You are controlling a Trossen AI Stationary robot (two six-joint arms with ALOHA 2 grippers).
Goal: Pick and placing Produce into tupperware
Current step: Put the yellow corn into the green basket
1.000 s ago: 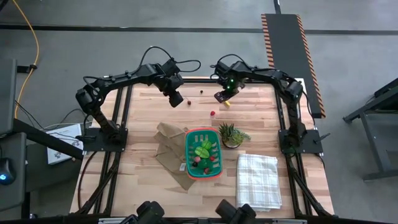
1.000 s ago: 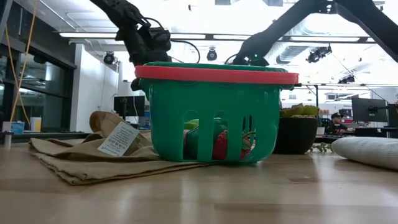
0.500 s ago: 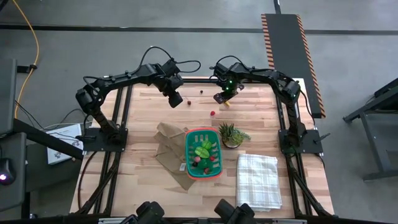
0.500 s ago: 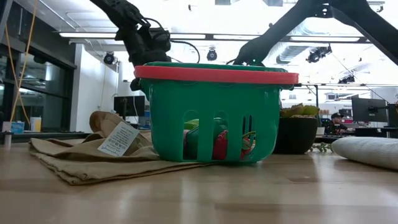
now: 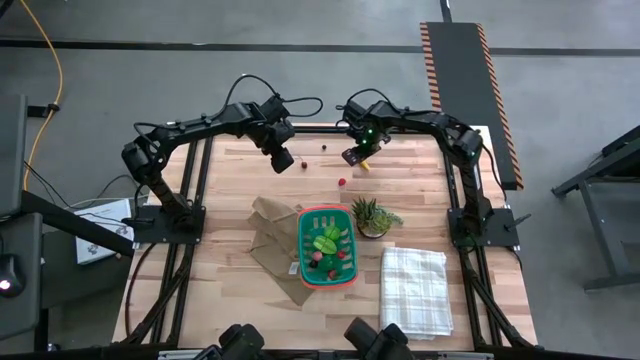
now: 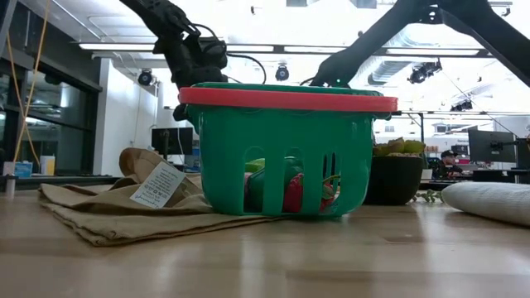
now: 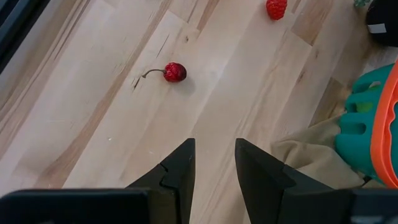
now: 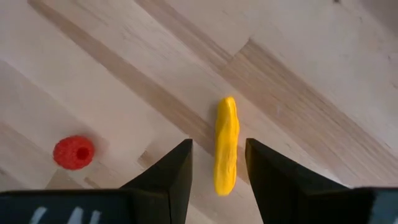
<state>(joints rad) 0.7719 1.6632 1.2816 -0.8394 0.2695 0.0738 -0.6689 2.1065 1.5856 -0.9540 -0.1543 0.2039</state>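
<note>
The teal tupperware (image 5: 327, 247), with an orange rim, sits at the table's middle with green and red produce in it. A yellow piece (image 8: 226, 145) lies flat on the wood near the far edge. My right gripper (image 8: 217, 168) points down over it, open, one finger on each side of its nearer end without touching. My left gripper (image 7: 214, 158) hangs open and empty above bare wood at the far left. A red cherry (image 7: 175, 72) lies just beyond it. A red berry (image 8: 74, 152) lies near the yellow piece, and a dark berry (image 5: 323, 146) is at the far edge.
A brown cloth bag (image 5: 272, 238) lies under and left of the tupperware. A spiky potted plant (image 5: 372, 215) stands to its right, and a white checked cloth (image 5: 415, 290) lies at the near right. Bare wood stretches along the far edge around the loose produce.
</note>
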